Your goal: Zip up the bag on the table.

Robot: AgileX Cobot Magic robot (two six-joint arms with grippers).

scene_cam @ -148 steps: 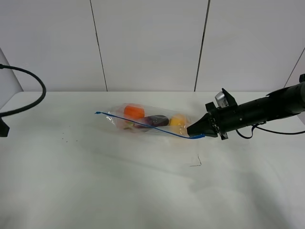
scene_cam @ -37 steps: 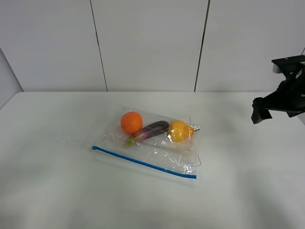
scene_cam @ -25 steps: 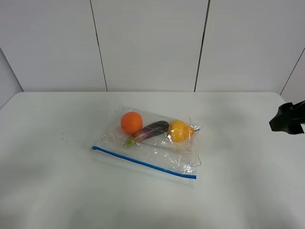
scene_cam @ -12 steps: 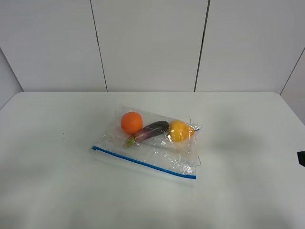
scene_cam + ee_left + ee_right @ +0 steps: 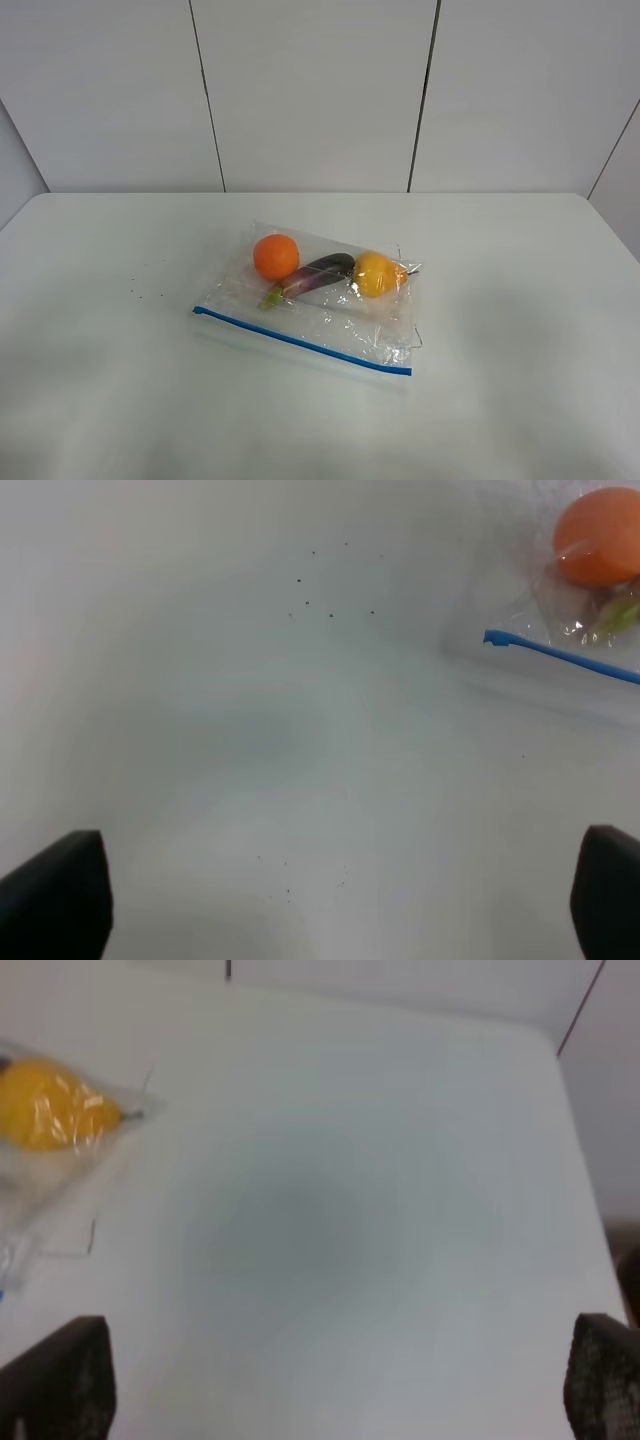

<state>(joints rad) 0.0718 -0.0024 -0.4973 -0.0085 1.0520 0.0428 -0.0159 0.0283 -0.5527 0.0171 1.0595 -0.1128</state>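
While nothing touches it, the bag (image 5: 315, 300) lies flat near the middle of the table (image 5: 520, 400), a little closer to the far edge than to the near one. Its blue zipper strip (image 5: 300, 340) runs along the side facing the near edge, slanting toward the right. Through the plastic show an orange (image 5: 276, 256), an eggplant (image 5: 312, 275) and a yellow fruit (image 5: 375, 274), lined up along the bag's far side. Both arms are out of the high view. The left gripper (image 5: 320, 900) hangs over bare table off the zipper's left end, fingers spread wide. The right gripper (image 5: 330, 1380), equally spread, hangs over the table's right part, well clear of the bag.
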